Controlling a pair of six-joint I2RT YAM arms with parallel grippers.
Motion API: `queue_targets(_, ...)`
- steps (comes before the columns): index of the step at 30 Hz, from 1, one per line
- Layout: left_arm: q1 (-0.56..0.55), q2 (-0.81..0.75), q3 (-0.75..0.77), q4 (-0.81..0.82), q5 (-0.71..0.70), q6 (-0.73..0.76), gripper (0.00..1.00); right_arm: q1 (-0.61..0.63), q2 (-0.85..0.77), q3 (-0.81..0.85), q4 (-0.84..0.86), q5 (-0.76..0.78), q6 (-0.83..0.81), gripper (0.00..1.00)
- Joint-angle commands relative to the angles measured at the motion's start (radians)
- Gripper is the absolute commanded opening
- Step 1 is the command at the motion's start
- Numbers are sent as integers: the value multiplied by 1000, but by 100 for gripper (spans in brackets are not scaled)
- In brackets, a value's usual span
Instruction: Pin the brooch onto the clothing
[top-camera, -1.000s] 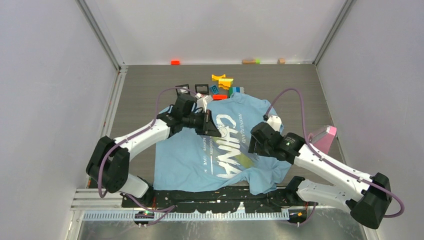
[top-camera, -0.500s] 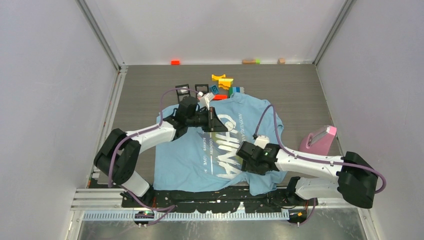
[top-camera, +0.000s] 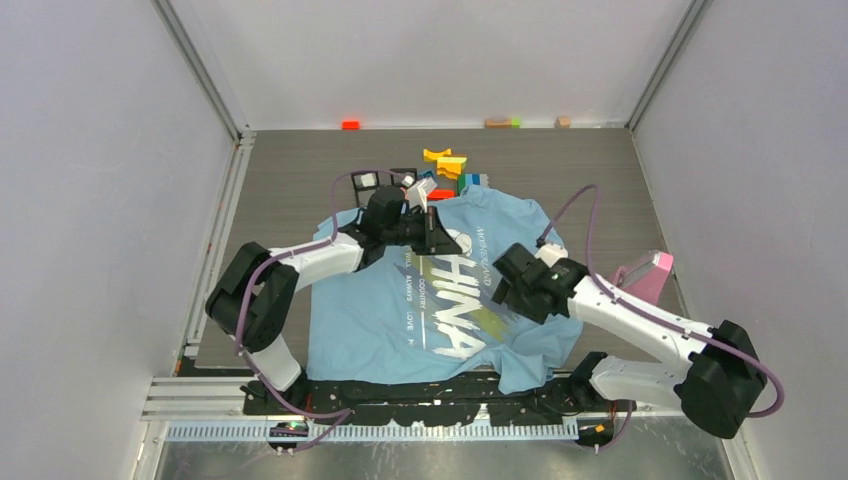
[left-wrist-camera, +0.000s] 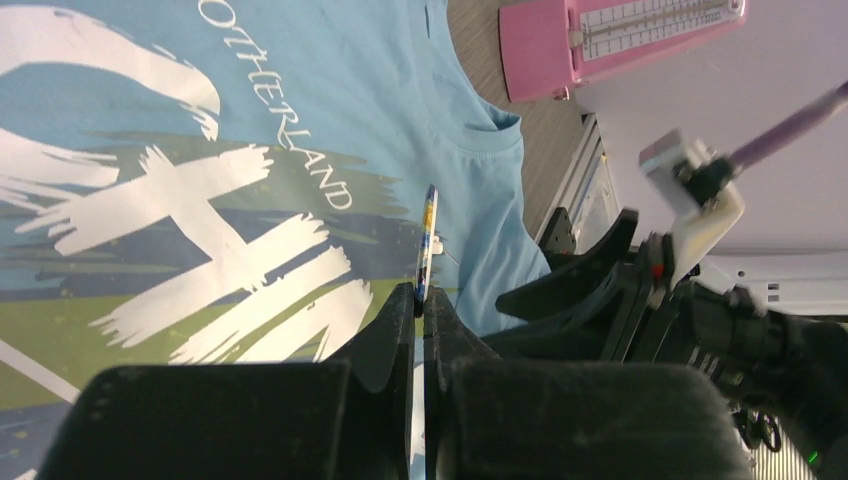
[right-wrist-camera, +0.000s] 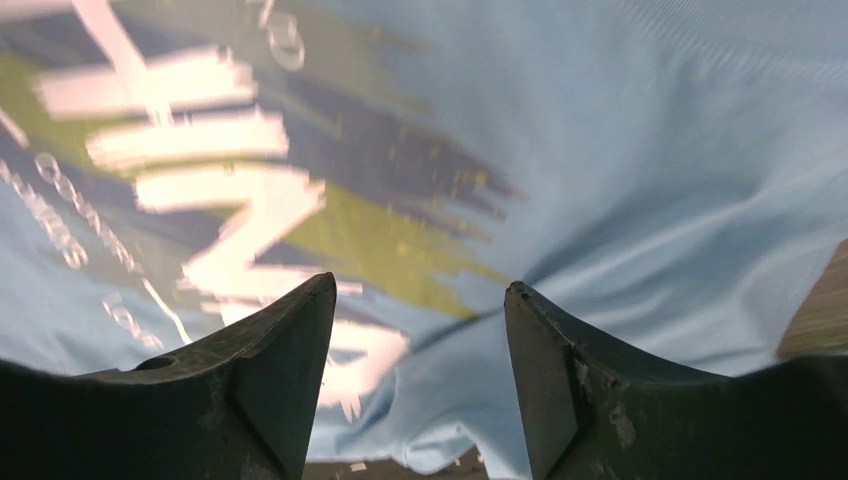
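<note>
Pinching the one brooch (left-wrist-camera: 427, 238) by its lower end, the left gripper (left-wrist-camera: 420, 296) has both fingers pressed together on it. In the left wrist view the brooch shows edge-on as a thin sliver. Its long axis runs almost from 6 to 12 o'clock, with the free end leaning slightly toward 1. A bluish fleck shows near that free end. The flat face is turned away, so its pattern cannot be made out. From above, the left gripper (top-camera: 440, 243) sits over the chest of the shirt (top-camera: 390, 320), by the first white letters.

The right gripper (right-wrist-camera: 415, 310) has its two fingers spread wide with nothing between them. It is above the yellow-green streak and the white lettering. Whether its tips touch the cloth cannot be told. In the top view the right gripper (top-camera: 500, 288) lies at about 4 o'clock from the left one, a short way apart.

There is one shirt, light blue. It lies flat on the table (top-camera: 290, 180) with its collar toward 3 o'clock and its hem toward 9. The lettering runs roughly from 12 to 6. A single pink box (top-camera: 645, 278) stands at 3 o'clock from the shirt. A cluster of coloured blocks (top-camera: 447, 165) lies at 12 o'clock, just beyond the shirt's side, too crowded to count.
</note>
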Motion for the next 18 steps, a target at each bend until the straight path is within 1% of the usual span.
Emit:
queue_targets(1, -8, 28, 88, 30, -42, 40, 0, -150, 46, 73, 29, 21, -214, 67)
queue_targets(2, -11, 40, 101, 19, -49, 46, 0, -194, 61, 80, 37, 21, -260, 65)
queue_targets(5, -23, 56, 109, 13, -68, 66, 0, -270, 137, 95, 72, 19, -333, 60)
queue_targets(8, -46, 61, 87, 18, -87, 117, 0, -337, 175, 87, 164, -1, -387, 54)
queue_targets(11, -56, 64, 44, 61, -94, 133, 0, -382, 220, 75, 244, -13, -412, 51)
queue_targets(13, -60, 66, 25, 84, -89, 144, 0, -401, 247, 68, 290, -34, -448, 47)
queue_targets(18, -63, 89, -3, 106, -97, 164, 0, -416, 296, 64, 342, -77, -478, 43)
